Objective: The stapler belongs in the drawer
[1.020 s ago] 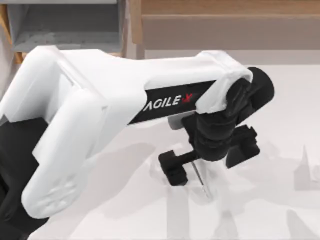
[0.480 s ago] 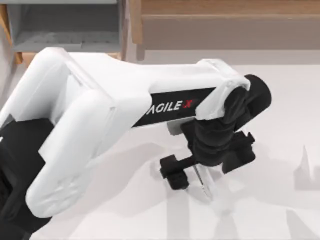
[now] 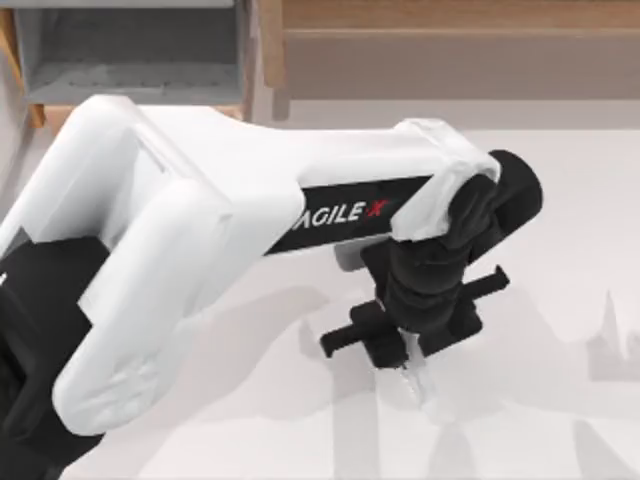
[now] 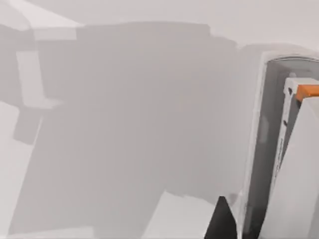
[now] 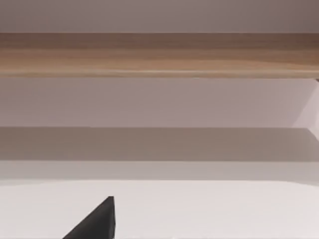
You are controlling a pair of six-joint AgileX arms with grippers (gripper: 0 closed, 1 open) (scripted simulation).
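One stapler lies on the white table right of centre, mostly hidden under the left gripper; its long axis seems to run from upper left to lower right. How the fingers stand I cannot tell. One drawer sits open at the far left, beside one wooden shelf.

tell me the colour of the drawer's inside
Grey walls and floor in the drawer, best seen in the top view.
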